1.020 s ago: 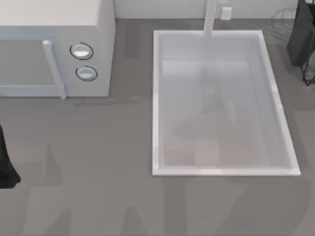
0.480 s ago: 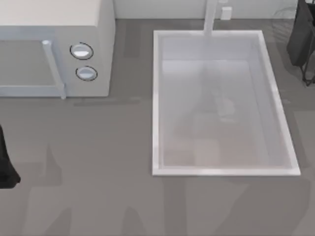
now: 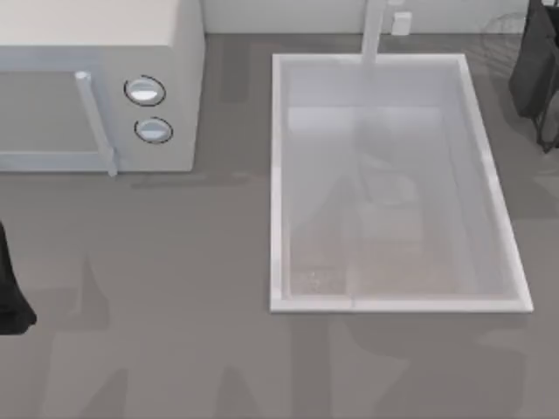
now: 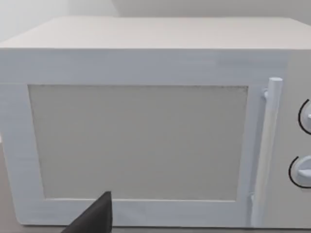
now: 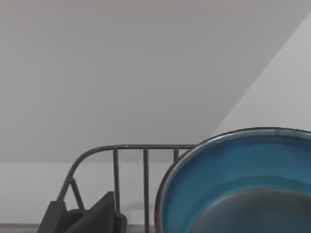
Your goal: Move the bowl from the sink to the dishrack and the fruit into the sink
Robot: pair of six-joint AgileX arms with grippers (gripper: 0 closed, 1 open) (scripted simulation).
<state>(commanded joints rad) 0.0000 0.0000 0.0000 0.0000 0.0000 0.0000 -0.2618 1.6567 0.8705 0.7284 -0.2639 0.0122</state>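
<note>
Grey countertop (image 3: 175,288) carries everything, with a white wall behind. Sink (image 3: 278,183) is recessed toward the counter's right side, basin showing soft shadows and a faint brownish patch near its front edge; faucet post (image 3: 374,35) rises at its back rim, top cut off. White microwave (image 3: 96,78) sits at the back left corner, two knobs beside its door handle; the left wrist view faces its door (image 4: 138,141) close up.

Left arm (image 3: 10,292) is a dark shape cut off at the counter's left edge, parked; one dark fingertip (image 4: 97,218) pokes into the left wrist view, jaw opening cannot be told.

Right arm (image 3: 533,61) is out of the top view; the dark shape with thin wires at the back right corner is part of the dishrack (image 3: 502,26). Right wrist view: bowl (image 5: 238,189), blue with reddish-brown rim, close up and cropped, in front of dishrack bars (image 5: 131,165). Dark finger (image 5: 95,216) beside the bowl; whether it grips the bowl cannot be told.
</note>
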